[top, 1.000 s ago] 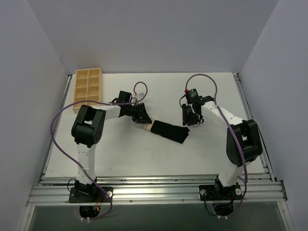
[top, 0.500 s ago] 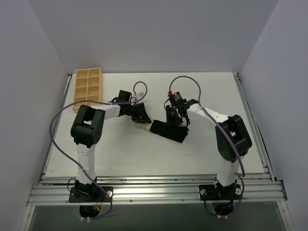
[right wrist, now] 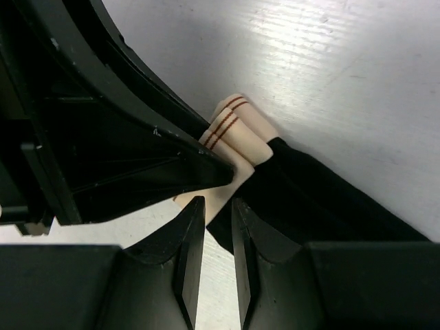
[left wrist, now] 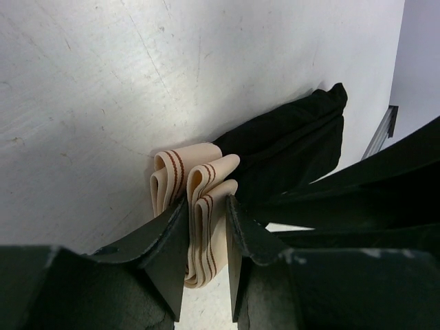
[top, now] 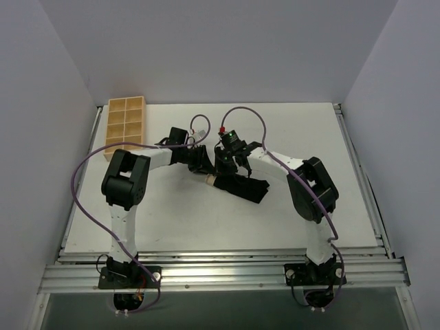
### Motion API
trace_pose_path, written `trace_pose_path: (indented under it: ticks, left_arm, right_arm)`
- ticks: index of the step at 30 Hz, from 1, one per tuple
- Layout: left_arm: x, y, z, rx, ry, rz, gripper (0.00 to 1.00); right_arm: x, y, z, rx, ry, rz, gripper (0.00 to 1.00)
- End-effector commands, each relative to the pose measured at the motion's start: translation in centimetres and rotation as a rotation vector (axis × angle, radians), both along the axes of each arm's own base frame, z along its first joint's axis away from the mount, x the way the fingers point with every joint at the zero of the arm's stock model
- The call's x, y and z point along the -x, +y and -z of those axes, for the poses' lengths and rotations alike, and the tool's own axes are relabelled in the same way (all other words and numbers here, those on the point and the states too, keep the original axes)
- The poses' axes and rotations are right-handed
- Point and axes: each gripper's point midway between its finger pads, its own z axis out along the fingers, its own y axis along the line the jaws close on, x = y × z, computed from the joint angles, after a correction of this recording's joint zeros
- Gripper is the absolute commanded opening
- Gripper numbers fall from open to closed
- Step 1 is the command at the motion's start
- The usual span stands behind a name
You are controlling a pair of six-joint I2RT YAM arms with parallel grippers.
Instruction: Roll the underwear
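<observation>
Near the middle of the desk point(top: 172, 220), the underwear point(top: 242, 187) lay as a long, narrow black strip, folded lengthwise and flat. Its beige waistband point(left wrist: 198, 180) was gathered in pleats at the end toward the left arm. That end was the natural place to begin a roll, which I took to be why both arms crowded there.

The left hand point(left wrist: 206, 205) was clamped on the pleated waistband, a finger on each side of the folds. It seemed to be anchoring the stack so it would not spring apart or slide. The right hand point(right wrist: 217, 202) sat right against it, nose to nose with the left, its jaws narrow over the seam where the beige band met the black cloth. From its own camera the tips were so near the fabric that I could not tell whether they had pinched any of it or merely hovered above.

My guess was that it meant to share the waistband end, so the roll could be turned along the strip toward the free black tail. That tail lay loose and untouched on the right arm's side. Nothing was rolled yet, by the look of it. Well apart, at the far left corner, a wooden compartment tray point(top: 125, 127) stood, playing no part at that point.
</observation>
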Motion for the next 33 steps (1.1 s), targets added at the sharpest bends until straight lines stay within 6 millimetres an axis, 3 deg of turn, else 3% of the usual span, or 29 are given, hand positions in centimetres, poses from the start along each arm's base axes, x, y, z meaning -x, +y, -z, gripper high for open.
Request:
trace_pose_path:
  ticks: [1,8,16,20,23,28,33]
  left_arm:
    - [-1.6,0.0,-0.5,-0.001,-0.031,-0.015,0.35]
    - [-1.6,0.3,0.0,-0.015,-0.022,-0.025,0.35]
    - [-2.3,1.4,-1.1,-0.029,-0.039,-0.031,0.4]
    - [-3.7,4.4,-1.8,-0.113,-0.061,-0.1,0.4]
    - [-3.2,6.4,-1.9,-0.159,-0.059,-0.142,0.39]
    - [-1.7,5.5,-3.7,-0.097,-0.106,-0.085,0.39]
    - [-0.2,4.2,-3.5,-0.08,-0.122,0.0,0.39]
  right_arm:
    - [-0.6,1.0,0.2,-0.01,0.006,0.022,0.19]
    - [-0.2,-1.0,3.9,0.088,0.059,0.062,0.17]
    - [0.0,-2.0,5.5,0.123,0.077,0.076,0.17]
    - [0.0,-2.3,5.5,0.127,0.082,0.079,0.17]
    - [-0.1,-2.4,5.6,0.126,0.087,0.081,0.17]
    - [0.2,-2.3,5.5,0.117,0.102,0.063,0.17]
    - [-0.1,-2.2,4.6,0.114,0.088,0.045,0.17]
